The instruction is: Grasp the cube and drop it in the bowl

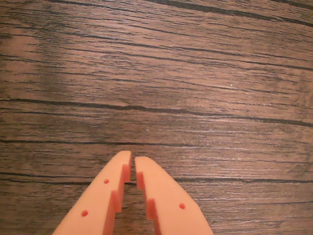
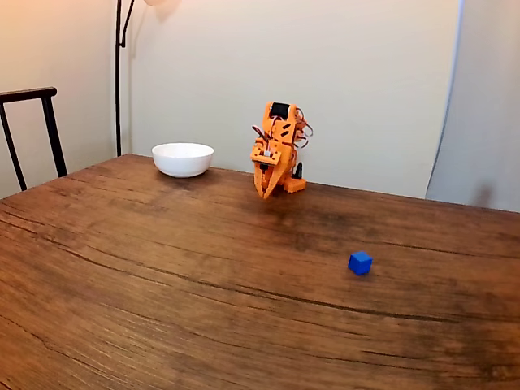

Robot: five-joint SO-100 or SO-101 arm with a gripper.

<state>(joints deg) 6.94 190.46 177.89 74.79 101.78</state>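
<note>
A tiny bright-blue cube [image 2: 360,262] lies alone on the dark wooden table [image 2: 162,292], right of centre in the fixed view. The round white bowl [image 2: 183,158] stands near the table's far edge, at the left. My orange arm is folded at the far edge between them, its gripper [image 2: 266,193] pointing down at the wood, well apart from both cube and bowl. In the wrist view the two orange fingers come up from the bottom edge, and the gripper [image 1: 132,160] is shut with nothing between the tips, only bare wood grain beyond.
A dark chair back [image 2: 32,122] stands past the table's left edge, and a thin black lamp pole [image 2: 119,73] rises behind the bowl against the pale wall. Open tabletop spreads across the near half.
</note>
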